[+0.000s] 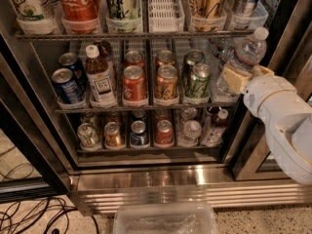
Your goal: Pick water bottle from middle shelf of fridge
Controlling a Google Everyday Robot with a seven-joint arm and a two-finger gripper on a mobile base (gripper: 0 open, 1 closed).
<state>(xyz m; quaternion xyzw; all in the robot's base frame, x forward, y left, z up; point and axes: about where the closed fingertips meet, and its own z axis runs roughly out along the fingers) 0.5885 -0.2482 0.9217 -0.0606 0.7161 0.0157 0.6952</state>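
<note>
The water bottle (245,55) is clear and ribbed with a white cap. It leans to the right at the right end of the middle shelf (146,107) of the fridge (146,180), with its cap up by the rail of the shelf above. My gripper (247,75), on a white arm coming in from the right, is shut on the water bottle around its lower body. A cream finger (236,79) shows on its front. The bottle's base is in view below and left of the finger.
A brown tea bottle (99,78) and several soda cans (166,83) stand on the middle shelf. Cans stand on the rack above (78,4). More cans sit on the lower rack (139,133). A clear plastic bin (165,219) and cables (29,213) lie on the floor.
</note>
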